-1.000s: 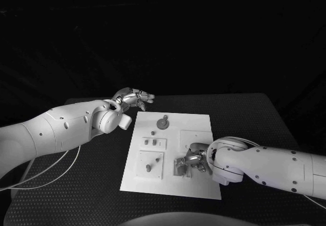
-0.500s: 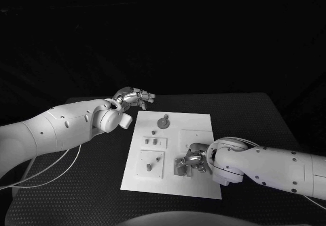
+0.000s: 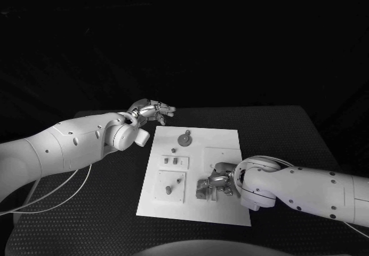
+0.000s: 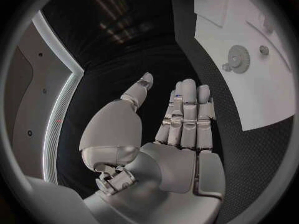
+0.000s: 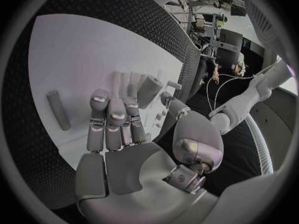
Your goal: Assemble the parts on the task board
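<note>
The white task board lies in the middle of the table. On it are a round toothed part, a small peg and several small pieces in its left squares. My right hand hovers low over the board's near middle, beside a grey block. In the right wrist view its fingers are partly curled and hold nothing. A short cylinder stands just past them, and a peg lies on the board. My left hand is open off the board's far left corner.
The black table surrounds the board, with bare mat to the right and in front. In the left wrist view the toothed part and a small peg sit on the board, away from my left hand.
My right hand and forearm have eased very slightly toward the board's near edge. The left hand has stayed where it was.
</note>
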Available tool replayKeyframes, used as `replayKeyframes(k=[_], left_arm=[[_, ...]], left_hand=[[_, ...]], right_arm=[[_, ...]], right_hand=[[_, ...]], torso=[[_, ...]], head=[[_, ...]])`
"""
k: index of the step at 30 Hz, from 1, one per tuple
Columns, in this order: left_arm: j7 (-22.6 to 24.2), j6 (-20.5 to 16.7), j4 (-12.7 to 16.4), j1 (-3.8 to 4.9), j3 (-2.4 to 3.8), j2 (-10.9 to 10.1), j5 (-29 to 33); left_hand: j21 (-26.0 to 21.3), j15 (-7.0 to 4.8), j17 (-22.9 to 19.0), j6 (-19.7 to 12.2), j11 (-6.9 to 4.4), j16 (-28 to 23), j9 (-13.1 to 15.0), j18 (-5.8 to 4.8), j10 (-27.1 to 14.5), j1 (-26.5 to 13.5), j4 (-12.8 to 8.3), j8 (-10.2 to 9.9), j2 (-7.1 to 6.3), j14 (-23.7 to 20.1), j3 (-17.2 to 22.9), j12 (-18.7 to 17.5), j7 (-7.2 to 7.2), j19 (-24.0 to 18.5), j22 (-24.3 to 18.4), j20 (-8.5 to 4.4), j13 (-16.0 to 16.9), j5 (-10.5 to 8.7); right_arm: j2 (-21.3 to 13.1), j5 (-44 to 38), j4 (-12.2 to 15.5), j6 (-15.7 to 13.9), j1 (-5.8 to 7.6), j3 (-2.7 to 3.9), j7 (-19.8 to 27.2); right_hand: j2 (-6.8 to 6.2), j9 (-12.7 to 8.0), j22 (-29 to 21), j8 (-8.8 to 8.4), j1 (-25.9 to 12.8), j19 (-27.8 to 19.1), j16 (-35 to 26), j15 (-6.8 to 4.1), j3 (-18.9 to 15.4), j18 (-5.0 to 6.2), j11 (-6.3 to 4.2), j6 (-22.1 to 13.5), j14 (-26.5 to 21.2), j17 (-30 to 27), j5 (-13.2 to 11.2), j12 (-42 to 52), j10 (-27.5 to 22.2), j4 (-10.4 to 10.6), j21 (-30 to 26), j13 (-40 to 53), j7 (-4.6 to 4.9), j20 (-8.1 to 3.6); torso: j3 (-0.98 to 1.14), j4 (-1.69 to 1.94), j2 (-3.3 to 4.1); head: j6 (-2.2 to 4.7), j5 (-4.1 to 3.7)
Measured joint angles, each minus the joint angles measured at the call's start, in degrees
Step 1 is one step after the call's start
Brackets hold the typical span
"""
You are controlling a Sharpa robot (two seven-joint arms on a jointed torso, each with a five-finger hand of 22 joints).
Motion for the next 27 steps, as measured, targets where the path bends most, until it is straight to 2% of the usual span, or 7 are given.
replayKeyframes(k=[1, 6, 8, 12, 15, 20, 27], left_arm=[[0.0, 0.0, 0.0, 0.0, 0.0, 0.0, 0.0], [0.0, 0.0, 0.0, 0.0, 0.0, -0.1, 0.0], [0.0, 0.0, 0.0, 0.0, 0.0, -0.1, 0.0], [0.0, 0.0, 0.0, 0.01, 0.0, -0.1, 0.0], [0.0, 0.0, 0.1, 0.01, 0.0, -0.2, 0.0], [-0.1, 0.0, 0.1, 0.01, 0.0, -0.3, 0.0], [-0.1, 0.0, 0.1, 0.01, 0.0, -0.2, 0.0]], left_hand=[[0.0, 0.0, 0.0, 0.0, 0.0, 0.0, 0.0, 0.0, 0.0, 0.0, 0.0, 0.0, 0.0, 0.0, 0.0, 0.0, 0.0, 0.0, 0.0, 0.0, 0.0, 0.0], [0.0, 0.0, 0.1, 0.0, 0.0, 0.0, 0.0, 0.0, 0.0, 0.0, 0.0, 0.0, 0.0, 0.0, 0.0, 0.0, 0.0, 0.0, 0.0, 0.0, 0.0, 0.0], [0.0, 0.0, 0.0, 0.0, 0.0, 0.0, 0.0, 0.0, 0.0, 0.0, 0.0, 0.0, 0.0, 0.0, 0.0, 0.0, 0.0, 0.0, 0.0, 0.0, 0.0, 0.0], [0.0, 0.0, 0.0, 0.0, 0.0, 0.0, -0.1, 0.0, 0.0, 0.0, 0.0, 0.0, 0.0, 0.0, 0.0, 0.0, 0.0, 0.0, 0.0, 0.0, 0.0, 0.0], [0.0, 0.0, 0.0, 0.0, 0.0, 0.0, -0.1, 0.0, 0.0, 0.0, 0.0, 0.0, 0.0, 0.0, 0.0, 0.0, 0.0, 0.0, 0.0, 0.0, 0.0, 0.0], [0.0, 0.0, 0.0, 0.0, 0.0, 0.0, -0.1, 0.0, 0.0, 0.0, 0.0, 0.0, 0.0, 0.0, 0.0, 0.0, 0.0, 0.0, 0.0, 0.0, 0.0, 0.0], [0.0, 0.0, 0.0, 0.0, 0.0, 0.0, 0.0, 0.0, 0.0, 0.0, 0.0, 0.0, 0.0, 0.0, 0.0, 0.0, 0.0, 0.0, 0.0, 0.0, 0.0, 0.0]], right_arm=[[0.0, 0.0, 0.0, 0.0, 0.0, 0.0, 0.1], [-0.5, -0.1, 0.3, 0.0, 0.0, 0.0, 0.5], [-0.7, -0.3, 0.4, 0.0, 0.0, 0.0, 0.7], [-1.3, -0.9, 0.7, 0.3, 0.0, 0.0, 1.3], [-1.9, -1.3, 1.1, 1.0, 0.0, -0.03, 2.0], [-2.2, -1.9, 1.7, 2.3, -0.06, -0.03, 3.3], [-2.1, -2.9, 1.8, 3.2, -0.17, -0.03, 4.2]], right_hand=[[-0.33, 0.0, 0.0, 0.0, -0.3, 0.0, 0.0, 0.01, -0.8, -0.02, 0.02, -0.2, 0.0, 0.0, 0.0, 0.0, 0.0, -0.1, 0.0, 0.1, 0.01, 0.0], [0.0, 0.2, -0.1, 0.01, -1.1, -0.3, 0.0, -0.19, -3.3, -0.37, 0.0, -0.3, -0.4, 0.1, 0.0, -0.2, -0.4, -0.8, 0.0, 0.2, 0.06, -0.31], [-0.53, 0.2, -0.1, 0.01, -1.6, -0.3, 0.0, -0.19, -4.2, -0.38, 0.0, -0.6, -0.4, 0.1, 0.0, -0.2, -0.4, -1.2, 0.0, 0.2, -0.03, -0.31], [-0.14, 0.3, -0.1, 0.0, -2.0, -0.7, 0.0, -0.12, -6.8, -0.69, 0.0, -0.9, -0.5, 0.2, 0.0, -0.2, -0.8, -3.4, 0.0, 0.4, 0.05, -0.71], [0.0, 0.4, -0.2, 0.0, 0.2, -0.9, 0.0, -0.11, -7.2, -0.64, -0.01, -0.9, -0.5, 0.2, 0.0, -0.2, -0.8, -5.3, 0.0, 0.5, 0.05, -0.84], [-1.04, 0.5, -0.3, 0.0, 5.4, -0.9, -0.2, -0.11, -6.8, -0.64, -0.01, -0.9, -0.5, 0.2, 0.0, -0.2, -0.8, -8.7, 0.0, 0.6, 0.04, -0.91], [-1.22, 0.5, -0.5, 0.0, 7.7, -1.0, -0.2, -0.08, -7.3, -0.64, 0.0, -1.0, -0.5, 0.2, 0.0, -0.2, -0.8, -9.8, 0.0, 0.7, -0.05, -0.89]], torso=[[0.0, 0.0, 0.0], [0.0, 0.01, 0.0], [0.0, 0.01, 0.0], [0.01, 0.01, 0.0], [0.01, 0.01, 0.0], [0.01, -0.01, 0.0], [0.03, -0.01, 0.0]], head=[[0.01, 0.0], [0.01, -0.01], [0.01, -0.01], [-0.02, 0.07], [-0.02, 0.09], [0.04, 0.16], [0.04, 0.16]])
